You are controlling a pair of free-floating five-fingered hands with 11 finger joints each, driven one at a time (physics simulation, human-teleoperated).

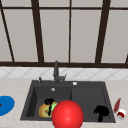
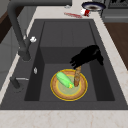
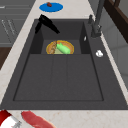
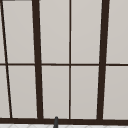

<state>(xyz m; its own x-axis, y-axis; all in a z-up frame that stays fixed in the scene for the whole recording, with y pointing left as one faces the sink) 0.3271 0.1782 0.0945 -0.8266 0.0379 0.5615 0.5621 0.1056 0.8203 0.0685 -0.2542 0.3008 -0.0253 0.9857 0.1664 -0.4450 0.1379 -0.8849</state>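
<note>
Brown stick: a short brown stick (image 2: 77, 77) is lying flat on the plate, just beside the green vegetable, with one end under the left hand's fingertips.
Left hand: the left hand (image 1: 49, 102) is hovering over the plate in the sink's deep basin; in the left side view (image 2: 86, 56) its fingers are curling down above the stick, with a gap between.
Plate: a round yellow-rimmed plate (image 2: 57, 92) is lying flat on the floor of the deep basin, toward the sink's front wall.
Green vegetable: a green vegetable (image 2: 63, 79) is lying on the plate, beside the stick.
Right hand: the right hand (image 1: 101, 111) is hanging over the sink's shallow right part, near its front edge, fingers curling loosely and holding nothing.
Sink: the dark sink (image 1: 87, 93) is sitting in a pale counter.
Tap: a dark tap (image 1: 56, 71) is rising behind the sink.
Red ball: a red ball (image 1: 67, 114) is showing in front of the sink.
Blue dish: a blue dish (image 1: 5, 105) is lying left of the sink.
Red meat: a red piece of meat is lying right of the sink, beside a red and white item (image 1: 121, 114).
</note>
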